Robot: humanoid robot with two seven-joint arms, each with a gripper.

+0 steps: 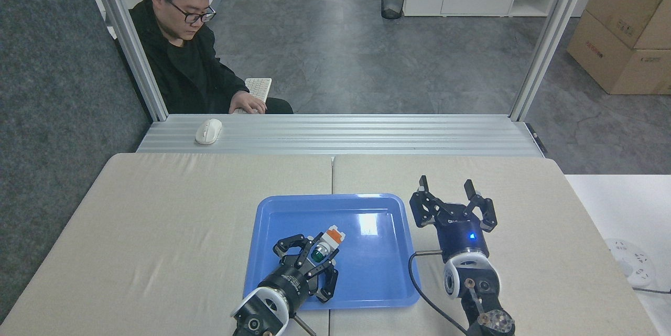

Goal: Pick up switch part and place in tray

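Holding the switch part [323,246] above the blue tray [382,294], the left gripper [316,256] has its fingers closed around the silver collar, with the green button end facing back toward the wrist and the white body with its orange top sticking out beyond the fingertips. The part sits over the tray's near-centre area, at about 7 o'clock from the tray's middle; whether it touches the tray floor cannot be told from this view.

The part looks like a small, rigid piece of plastic and metal, probably light and stiff, and not likely to deform under a firm pinch. The round collar is smooth and could roll or slip between flat pads, so the flat sides of the blocky white body would seem the surer place to grip. The glossy tray floor looks slick, so the part may slide or roll a little on release.

Its long axis runs from the green end to the orange top, pointing toward about 1 o'clock across the tray.

The right gripper [454,197] hovers over the table [173,205] just off the tray's 3 o'clock edge, fingers spread wide and empty.
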